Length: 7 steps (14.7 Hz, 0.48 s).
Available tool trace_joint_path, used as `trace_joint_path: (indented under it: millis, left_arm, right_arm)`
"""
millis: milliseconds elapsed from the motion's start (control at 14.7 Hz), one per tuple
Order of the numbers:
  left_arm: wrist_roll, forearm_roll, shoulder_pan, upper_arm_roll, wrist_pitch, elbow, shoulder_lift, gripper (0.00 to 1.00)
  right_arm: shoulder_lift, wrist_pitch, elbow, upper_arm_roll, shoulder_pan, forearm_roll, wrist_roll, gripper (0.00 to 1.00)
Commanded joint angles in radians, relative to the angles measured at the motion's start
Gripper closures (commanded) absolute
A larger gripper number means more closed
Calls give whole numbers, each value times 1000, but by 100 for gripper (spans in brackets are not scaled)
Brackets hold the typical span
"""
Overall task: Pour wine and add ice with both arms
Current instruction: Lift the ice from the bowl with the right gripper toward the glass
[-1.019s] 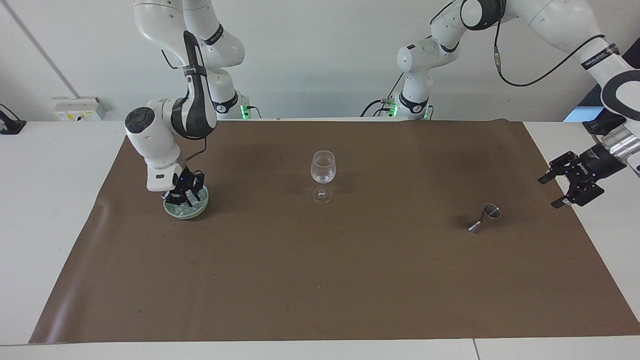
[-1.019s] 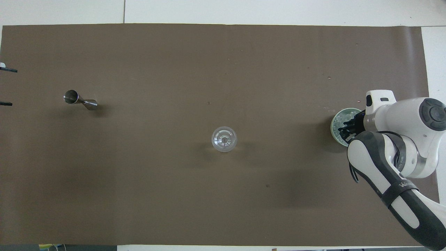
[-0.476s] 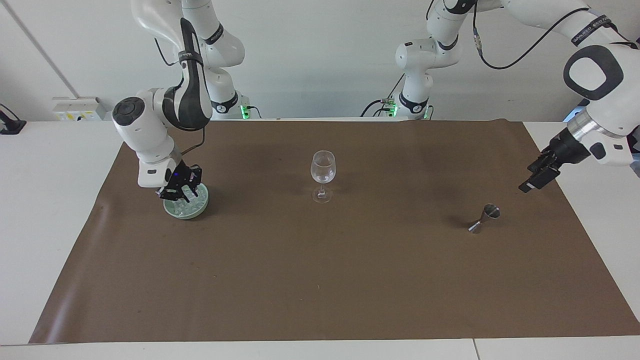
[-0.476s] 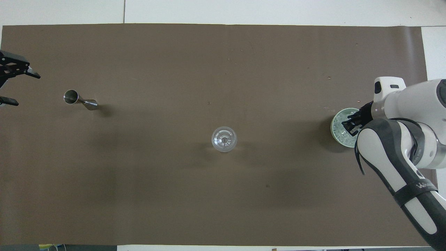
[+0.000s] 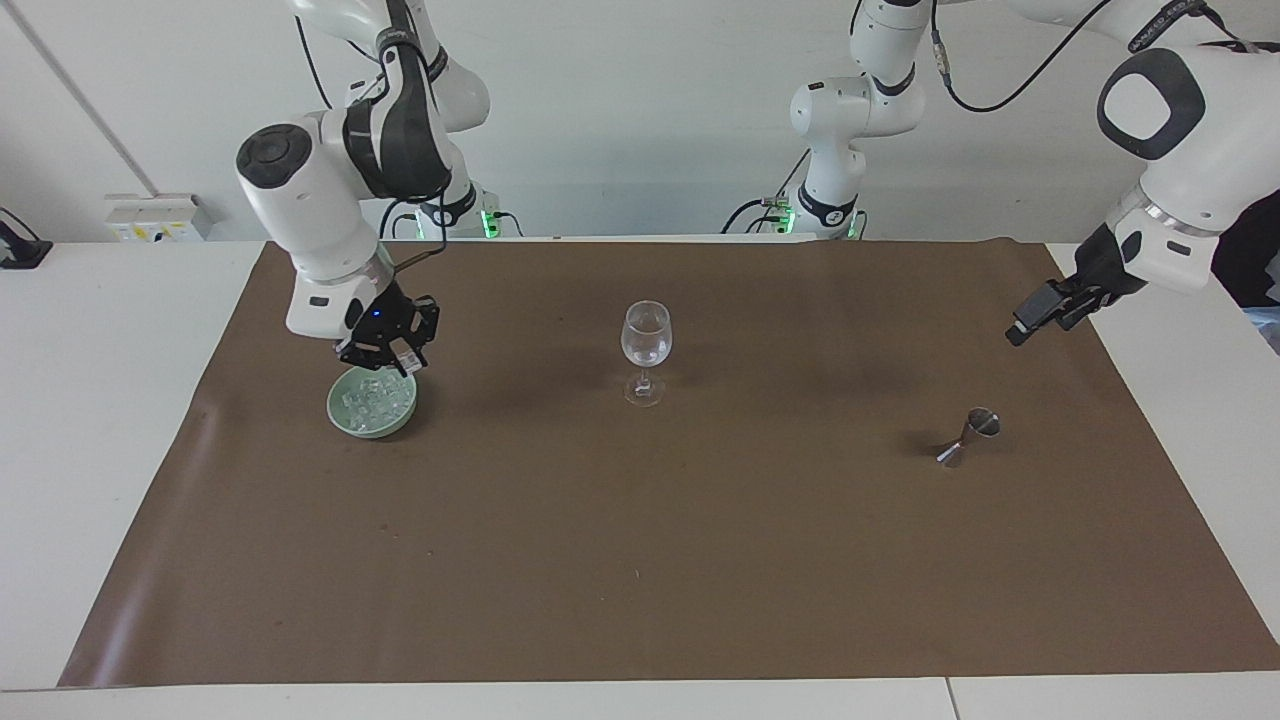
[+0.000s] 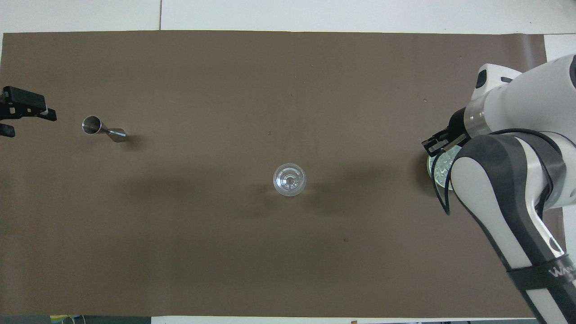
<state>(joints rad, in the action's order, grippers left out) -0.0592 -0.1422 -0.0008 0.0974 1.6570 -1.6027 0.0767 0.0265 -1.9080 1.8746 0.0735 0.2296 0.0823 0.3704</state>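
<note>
In the facing view the right tool (image 5: 392, 352) has lifted out of the green bowl (image 5: 345, 415) of ice (image 5: 372, 402) and now hangs just above its rim, where a second ago it was down among the cubes; its fingertips are a little apart, and whether a cube is pinched between them cannot be made out. The wine glass (image 5: 646, 337) stands upright mid-table, well apart from the bowl, toward the left arm's end from it. The left tool (image 5: 1038, 318) has swung in from off the brown mat (image 5: 640, 560) to hang over its edge, fingers apart and empty, near the tipped-over steel jigger (image 5: 968, 436). In the overhead view the right arm covers most of the bowl (image 6: 433, 167), its tool (image 6: 435, 145) over the rim; the left tool (image 6: 24, 110) shows at the mat's edge beside the jigger (image 6: 102, 129), and the glass (image 6: 289, 179) looks empty. Judging by this, the ice step is moving from pick-up to carry toward the glass.
</note>
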Motion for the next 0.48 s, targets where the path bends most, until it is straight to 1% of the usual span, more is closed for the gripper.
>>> trace_joint_path:
  millis: [0,136,272,408]
  left_arm:
    - [151,85,-8,-1,-55,-37,-70,0]
    - [173,95,-7,-1,-98,-33,-86,0]
    - [176,95,-7,-2,-123,-45,-116,0]
    - [182,96,-8,-4,-126,-40,-118,0]
  right_arm:
    - [12,69,-98,-1,100,14,-224,100]
    - [19,89,-153,-1,183,13,-394,100]
    - [26,92,-189,0,273,4,-554,100]
    - [35,90,-216,0,342,-1,-666,100]
